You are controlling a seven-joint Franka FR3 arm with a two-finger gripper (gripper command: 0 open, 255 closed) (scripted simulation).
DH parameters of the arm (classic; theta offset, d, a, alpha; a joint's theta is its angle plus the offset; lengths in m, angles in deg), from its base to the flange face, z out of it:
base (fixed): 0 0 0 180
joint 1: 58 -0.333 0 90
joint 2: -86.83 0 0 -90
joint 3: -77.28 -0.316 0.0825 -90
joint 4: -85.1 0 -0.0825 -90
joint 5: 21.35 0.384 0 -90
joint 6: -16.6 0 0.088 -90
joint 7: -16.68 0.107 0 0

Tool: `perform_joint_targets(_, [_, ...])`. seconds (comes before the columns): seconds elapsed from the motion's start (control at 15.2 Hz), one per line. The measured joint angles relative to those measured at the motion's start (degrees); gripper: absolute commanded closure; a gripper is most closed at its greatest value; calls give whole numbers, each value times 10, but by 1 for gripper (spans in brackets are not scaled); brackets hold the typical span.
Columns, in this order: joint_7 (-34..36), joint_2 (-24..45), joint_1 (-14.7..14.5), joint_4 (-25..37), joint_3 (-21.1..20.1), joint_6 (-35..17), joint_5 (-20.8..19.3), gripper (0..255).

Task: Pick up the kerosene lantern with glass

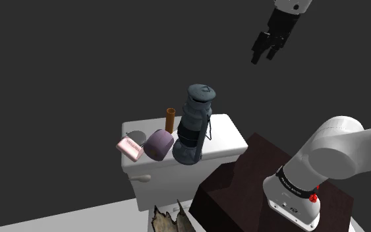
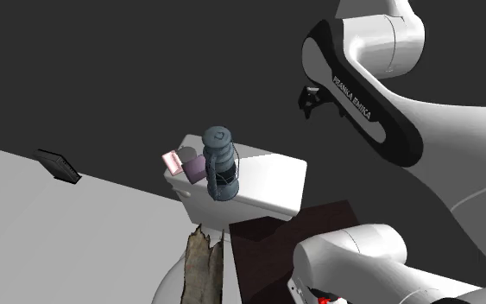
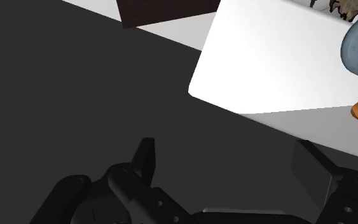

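The lantern (image 1: 195, 124), at the cistern lid's (image 1: 227, 132) stand-side edge, is being judged light, rigid and fragile-globed, its cap being preferred for the gripper (image 1: 263, 58), whose fingers are being held apart

I see my gripper (image 1: 263, 58) high above the lantern (image 1: 194, 125), off to the shoulder view's right, fingers spread, holding nothing.

Pink box (image 1: 130, 147), purple cup (image 1: 158, 144) and brown tube (image 1: 171, 119) top a white tank (image 1: 225, 135).
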Motion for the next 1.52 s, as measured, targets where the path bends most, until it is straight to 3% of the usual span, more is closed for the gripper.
perform_joint_targets(0.13, [10,4,-1,1,-7,1,5,0])
perform_joint_targets(0.53, [125,54,-12,26,-76,17,58,0])
perform_joint_targets(1.12, [309,195,-24,126,-173,28,130,0])
perform_joint_targets(1.52, [421,304,-30,214,-218,33,154,0])
